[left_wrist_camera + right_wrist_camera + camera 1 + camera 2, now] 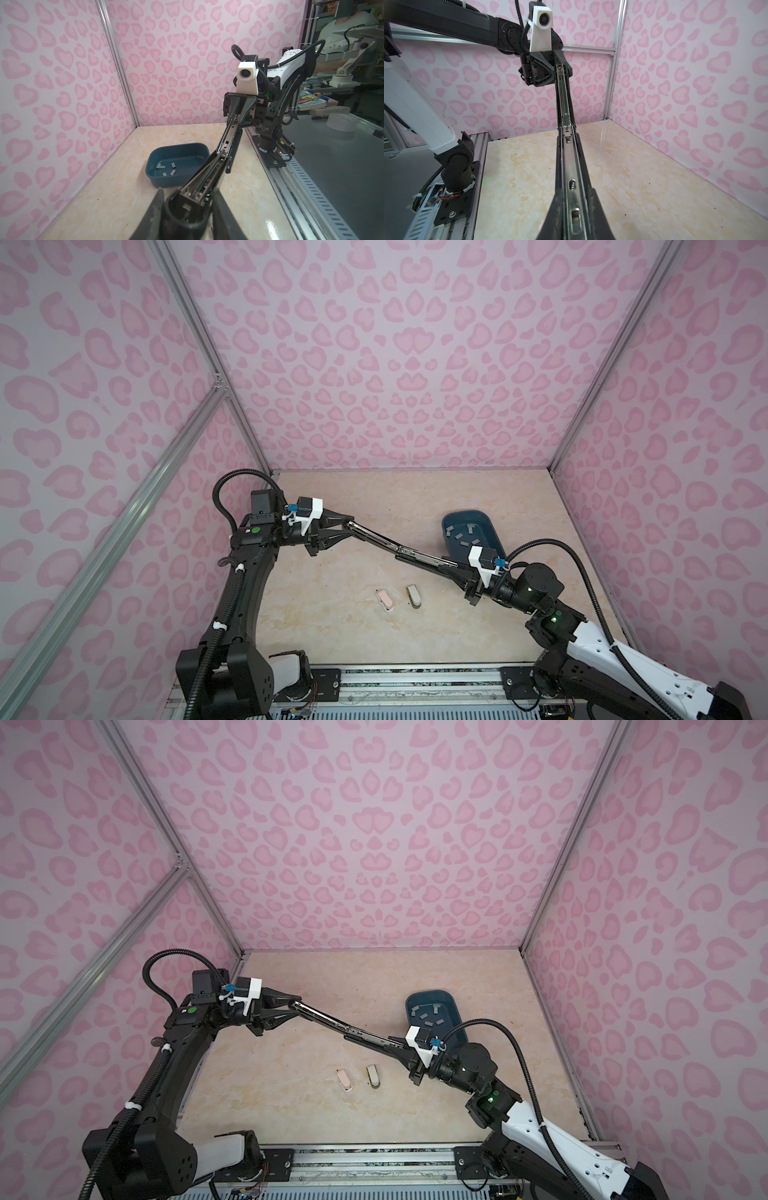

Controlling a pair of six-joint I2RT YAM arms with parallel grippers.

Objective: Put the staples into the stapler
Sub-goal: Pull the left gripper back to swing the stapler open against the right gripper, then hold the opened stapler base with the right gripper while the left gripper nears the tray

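L gripper & R gripper each clamp one end of stapler, splayed open flat betw. them, prob. to expose its channel for staples in tray.

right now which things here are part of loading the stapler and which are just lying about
Part of the job:
- long black stapler, opened out flat, its ends held by the left gripper and the right gripper
- staples, loose in the blue tray

Lying about, it seems:
- pink small stapler, on the table
- beige small stapler, beside it, untouched
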